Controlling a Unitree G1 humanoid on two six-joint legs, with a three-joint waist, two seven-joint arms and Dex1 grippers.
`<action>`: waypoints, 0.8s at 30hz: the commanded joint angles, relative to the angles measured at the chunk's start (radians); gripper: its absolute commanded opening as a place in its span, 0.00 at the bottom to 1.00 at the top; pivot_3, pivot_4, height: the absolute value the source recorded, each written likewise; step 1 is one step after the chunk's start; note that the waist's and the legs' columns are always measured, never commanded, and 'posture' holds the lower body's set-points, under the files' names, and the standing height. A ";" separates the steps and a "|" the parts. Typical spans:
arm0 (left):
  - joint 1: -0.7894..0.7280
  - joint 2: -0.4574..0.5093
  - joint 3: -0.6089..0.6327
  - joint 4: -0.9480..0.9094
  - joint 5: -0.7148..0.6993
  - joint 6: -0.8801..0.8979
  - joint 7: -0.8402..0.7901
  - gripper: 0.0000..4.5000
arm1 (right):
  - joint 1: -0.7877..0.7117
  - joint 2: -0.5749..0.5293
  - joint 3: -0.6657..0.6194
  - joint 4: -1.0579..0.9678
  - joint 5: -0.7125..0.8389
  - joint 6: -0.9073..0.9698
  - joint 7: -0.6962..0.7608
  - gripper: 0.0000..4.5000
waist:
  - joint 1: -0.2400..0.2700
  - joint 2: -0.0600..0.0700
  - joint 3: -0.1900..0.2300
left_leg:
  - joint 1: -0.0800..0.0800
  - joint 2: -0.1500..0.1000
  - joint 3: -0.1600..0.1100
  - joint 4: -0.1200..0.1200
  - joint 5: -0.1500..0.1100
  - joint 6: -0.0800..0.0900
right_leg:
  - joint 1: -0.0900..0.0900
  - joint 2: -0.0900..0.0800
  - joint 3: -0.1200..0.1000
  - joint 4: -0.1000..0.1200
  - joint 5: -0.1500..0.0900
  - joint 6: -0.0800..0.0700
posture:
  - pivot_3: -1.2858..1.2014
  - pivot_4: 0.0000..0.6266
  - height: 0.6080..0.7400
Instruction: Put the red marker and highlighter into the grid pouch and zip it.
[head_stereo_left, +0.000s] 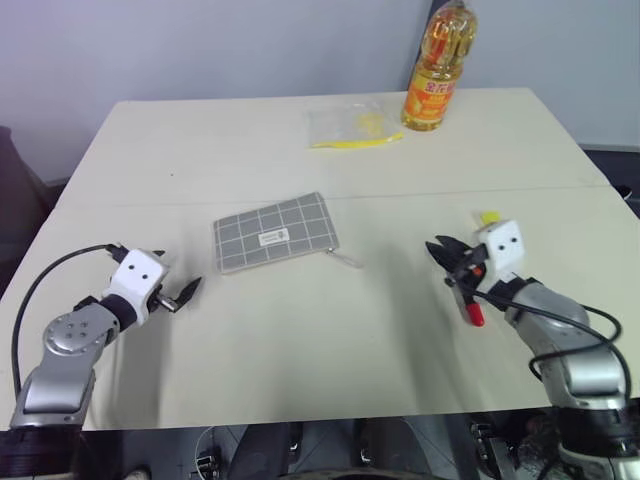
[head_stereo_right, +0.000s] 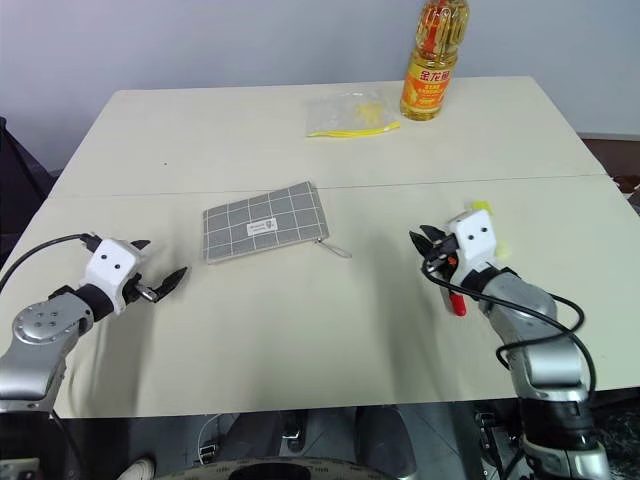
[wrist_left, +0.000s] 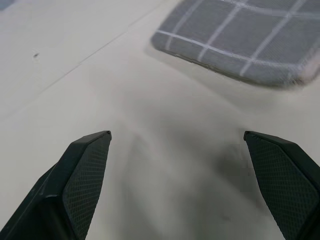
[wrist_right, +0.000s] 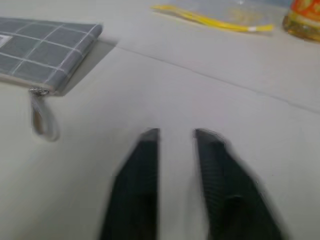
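Observation:
The grid pouch (head_stereo_left: 275, 232) lies flat in the middle of the table, its zipper pull tab (head_stereo_left: 348, 260) pointing toward my right side. The red marker (head_stereo_left: 475, 310) shows just beneath my right wrist. A bit of the yellow highlighter (head_stereo_left: 488, 216) peeks out behind that hand's white block. My right gripper (head_stereo_left: 445, 262) points at the pouch from the right, its fingers drawn close together with nothing between them. My left gripper (head_stereo_left: 172, 275) hovers left of the pouch, wide open and empty. Its wrist view shows the pouch's corner (wrist_left: 240, 40) ahead.
A bottle of yellow oil (head_stereo_left: 438, 70) stands at the table's far edge. Beside it lies a clear plastic bag with a yellow strip (head_stereo_left: 355, 125). Bare tabletop (head_stereo_left: 300, 340) stretches between the pouch and the near edge.

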 joint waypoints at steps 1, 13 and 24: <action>-0.072 0.041 -0.043 0.116 0.064 -0.141 -0.033 1.00 | -0.115 0.041 0.080 0.063 -0.061 0.012 -0.035 0.01 | 0.000 0.000 0.000 | 0.000 0.000 0.000 0.000 0.000 0.000 | 0.000 0.000 0.000 0.000 0.000 0.000 | 0.52 0.24 1.00; -0.302 0.048 -0.180 0.497 0.123 -0.488 -0.167 1.00 | -0.421 0.209 0.226 0.408 -0.255 0.020 -0.181 0.01 | -0.001 0.000 0.000 | 0.000 0.000 0.001 0.000 0.001 -0.001 | -0.003 0.001 0.000 0.004 0.003 0.003 | 0.52 0.24 1.00; -0.427 0.043 -0.293 0.699 0.224 -0.757 -0.226 1.00 | -0.600 0.328 0.301 0.636 -0.298 0.010 -0.106 0.01 | -0.002 0.001 0.000 | 0.001 -0.001 0.001 0.002 0.001 -0.002 | -0.004 0.001 0.001 0.012 0.003 0.003 | 0.52 0.24 1.00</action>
